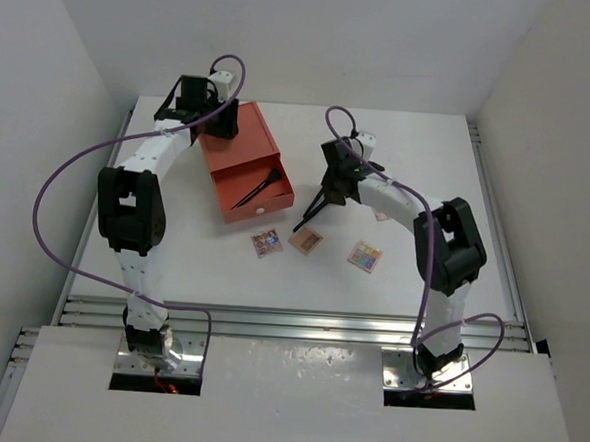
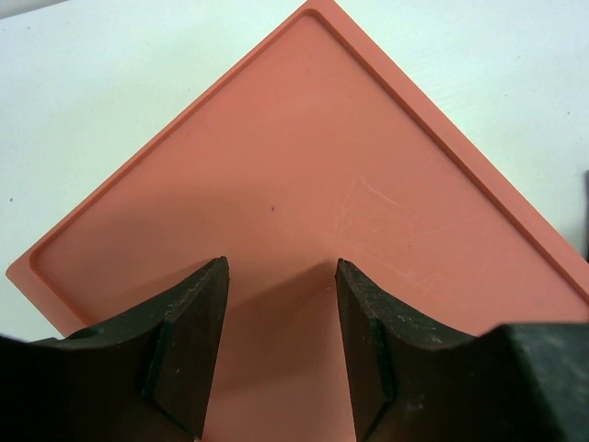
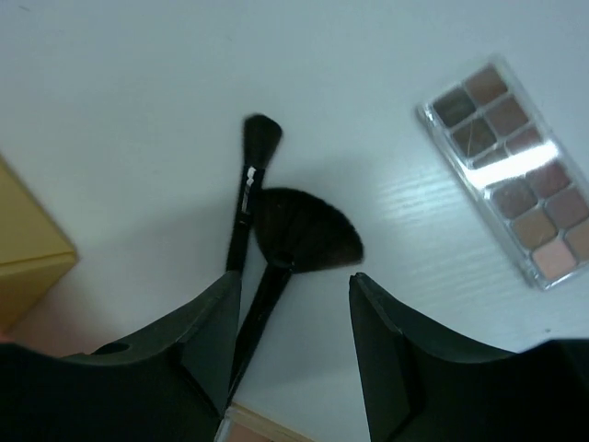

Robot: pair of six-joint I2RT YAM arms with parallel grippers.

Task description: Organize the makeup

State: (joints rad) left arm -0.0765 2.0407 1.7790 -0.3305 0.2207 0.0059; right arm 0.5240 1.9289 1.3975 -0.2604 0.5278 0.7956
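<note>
In the right wrist view two black makeup brushes lie on the white table: a fan brush (image 3: 306, 235) and a round-tipped brush (image 3: 260, 138). The fan brush's handle runs down along the inner side of my left finger. My right gripper (image 3: 294, 276) is open above them with nothing clamped. A long palette (image 3: 511, 170) of brown and pink pans lies to the right. From above, my right gripper (image 1: 327, 197) hangs over the brushes (image 1: 309, 219). Three small palettes (image 1: 267, 242) (image 1: 306, 241) (image 1: 365, 256) lie in front. Another brush (image 1: 257, 191) rests in the drawer. My left gripper (image 2: 281, 267) is open over the box top.
The orange box (image 1: 242, 143) stands at the back left with its drawer (image 1: 252, 196) pulled out toward the front; its flat lid (image 2: 304, 184) fills the left wrist view. A yellow corner (image 3: 28, 253) of it shows at the left of the right wrist view.
</note>
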